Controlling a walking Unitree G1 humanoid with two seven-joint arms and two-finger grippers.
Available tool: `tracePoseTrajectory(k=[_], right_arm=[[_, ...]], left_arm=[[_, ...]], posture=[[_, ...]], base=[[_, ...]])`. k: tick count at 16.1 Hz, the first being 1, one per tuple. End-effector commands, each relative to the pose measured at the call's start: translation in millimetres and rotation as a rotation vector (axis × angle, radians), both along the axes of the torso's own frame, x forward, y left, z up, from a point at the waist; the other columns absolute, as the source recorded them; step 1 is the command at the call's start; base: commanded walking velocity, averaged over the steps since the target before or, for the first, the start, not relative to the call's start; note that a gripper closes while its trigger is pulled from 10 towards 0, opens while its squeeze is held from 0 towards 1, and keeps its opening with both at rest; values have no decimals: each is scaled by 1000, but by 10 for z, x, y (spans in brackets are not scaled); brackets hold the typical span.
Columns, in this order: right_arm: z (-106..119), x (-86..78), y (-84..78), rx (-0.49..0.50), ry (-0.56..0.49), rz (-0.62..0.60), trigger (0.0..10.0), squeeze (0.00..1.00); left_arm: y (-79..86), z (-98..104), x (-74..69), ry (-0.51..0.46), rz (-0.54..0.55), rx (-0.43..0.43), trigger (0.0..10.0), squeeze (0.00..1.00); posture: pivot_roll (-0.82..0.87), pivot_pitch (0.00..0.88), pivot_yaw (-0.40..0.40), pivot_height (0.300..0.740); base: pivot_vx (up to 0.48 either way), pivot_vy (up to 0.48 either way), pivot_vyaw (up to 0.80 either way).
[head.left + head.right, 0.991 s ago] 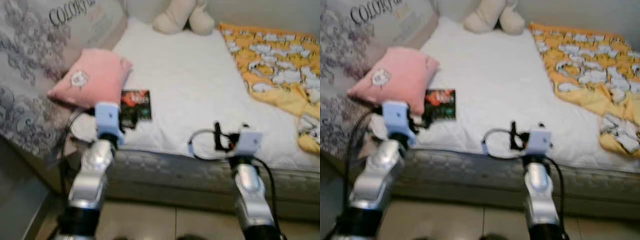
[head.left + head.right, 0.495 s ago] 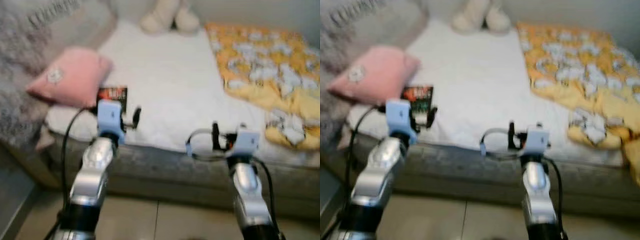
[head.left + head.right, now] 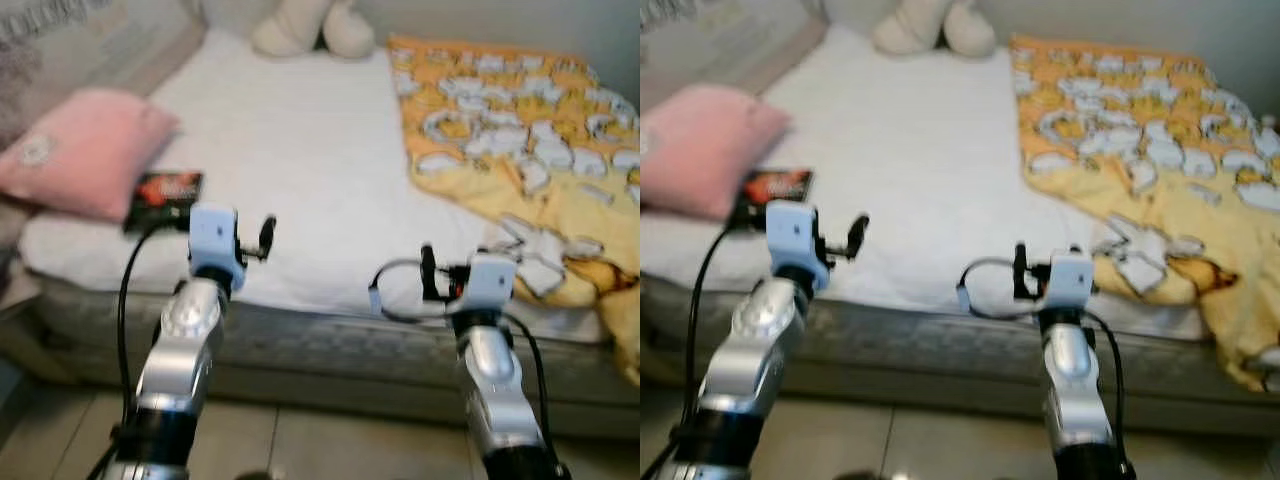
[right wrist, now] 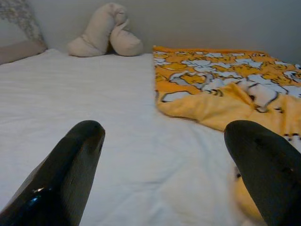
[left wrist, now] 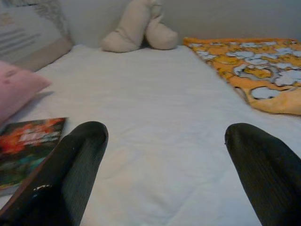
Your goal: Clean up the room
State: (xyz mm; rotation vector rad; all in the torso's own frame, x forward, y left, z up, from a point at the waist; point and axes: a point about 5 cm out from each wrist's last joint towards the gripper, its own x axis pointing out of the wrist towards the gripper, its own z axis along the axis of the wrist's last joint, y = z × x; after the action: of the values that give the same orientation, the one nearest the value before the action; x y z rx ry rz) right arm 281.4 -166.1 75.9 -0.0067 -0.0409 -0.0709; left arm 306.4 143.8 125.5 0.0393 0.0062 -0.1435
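A white-sheeted bed (image 3: 300, 150) lies before me. A pink pillow (image 3: 80, 150) rests at its left side, and a dark book with a red cover (image 3: 162, 192) lies against it near the front edge. A crumpled yellow-orange patterned blanket (image 3: 500, 110) covers the bed's right side and spills over the front. A beige plush toy (image 3: 300, 25) sits at the far end. My left gripper (image 5: 167, 136) is open over the front edge, just right of the book. My right gripper (image 4: 167, 132) is open near the blanket's front corner. Both hold nothing.
The mattress side (image 3: 330, 340) runs across in front of me, with tiled floor (image 3: 330, 440) below it. A grey patterned cushion or headboard (image 3: 60, 30) stands at the far left behind the pillow. A wall backs the bed.
The whole view has shifted rightward along the bed, so the pillow and book now sit further left and more blanket shows. Both arms keep the same raised pose.
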Motion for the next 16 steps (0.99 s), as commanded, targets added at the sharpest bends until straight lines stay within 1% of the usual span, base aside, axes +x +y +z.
tracePoseTrajectory(k=[1,7,11,12,13,14,15,16], right_arm=[[0,-10,-93,-14,5,-27,10000,0],[-97,-110,-180,-20,41,-69,10000,0],[-116,-121,-196,-15,50,-80,10000,0],[-164,-124,-190,18,82,-77,10000,0],[-177,-123,-185,27,92,-74,10000,0],[-253,-116,-171,57,151,-56,10000,0],[-312,-113,-173,48,195,-45,10000,0],[-330,-114,-178,35,209,-42,10000,0]], left_arm=[[-98,52,14,-23,-40,3,10000,0],[-167,43,-31,-26,-98,1,10000,0],[-181,45,-31,-23,-112,-4,10000,0],[-174,39,-28,-11,-106,-31,10000,0],[-170,37,-27,-6,-105,-37,10000,0],[-146,44,-28,-7,-100,-36,10000,0],[-131,51,-30,-8,-99,-34,10000,0],[-127,54,-31,-8,-99,-34,10000,0]], posture=[[-7,0,1,723],[-15,0,10,723],[-22,0,18,723],[-21,0,19,723],[-18,0,20,723],[-15,0,25,723],[-10,0,28,723],[-10,0,28,723]], base=[[345,-330,0],[346,-329,0],[346,-329,0],[424,0,0],[424,0,0],[0,0,0],[0,0,0],[0,0,0]])
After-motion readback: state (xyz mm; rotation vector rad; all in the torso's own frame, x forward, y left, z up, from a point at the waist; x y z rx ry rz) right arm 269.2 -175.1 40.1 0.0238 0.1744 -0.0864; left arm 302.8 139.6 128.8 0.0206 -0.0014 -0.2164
